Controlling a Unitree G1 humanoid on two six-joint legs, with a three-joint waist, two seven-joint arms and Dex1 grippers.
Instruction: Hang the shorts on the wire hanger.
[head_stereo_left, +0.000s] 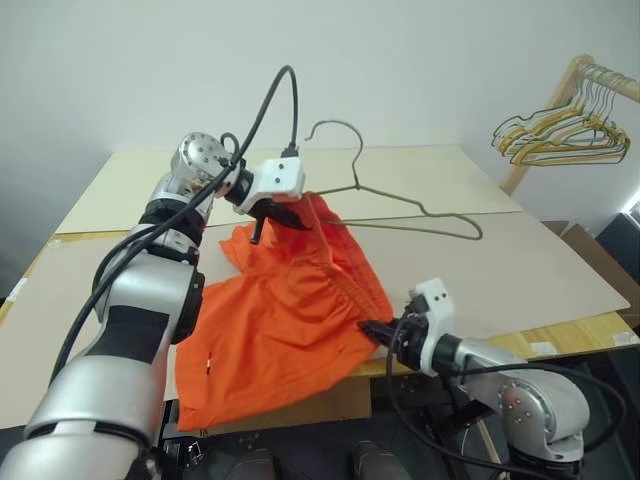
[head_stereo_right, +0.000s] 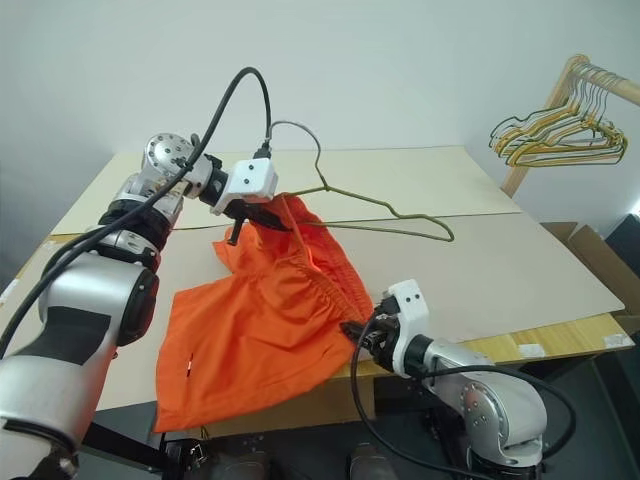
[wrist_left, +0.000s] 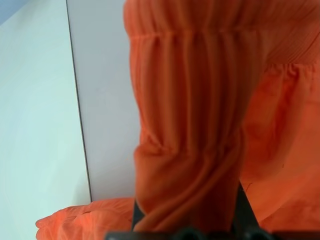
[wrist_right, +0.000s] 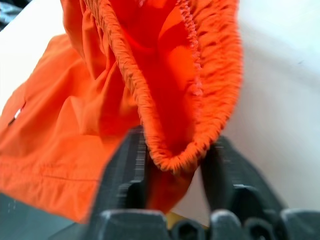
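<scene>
no readable text, labels or numbers

shorts (wrist_right: 165, 100): waistband loop between 2 black fingers (wrist_right: 125, 165) | right end effector (wrist_right: 175, 167): still closing

Two head views from above, facing forward and down over both arms onto the table (head_stereo_left: 520, 270), set slightly apart sideways so the same scene sits a little shifted between them; shared: the shorts (head_stereo_left: 290, 320), the wire hanger (head_stereo_left: 400, 205), the rack of hangers (head_stereo_right: 560, 135) by the far wall. Left wrist view pressed very close against orange fabric (wrist_left: 200, 125), looking along it toward pale tabletop. Right wrist view equally close, looking along its two black fingers (wrist_right: 125, 170) into the gathered waistband (wrist_right: 170, 160), also visible from the head.
</scene>
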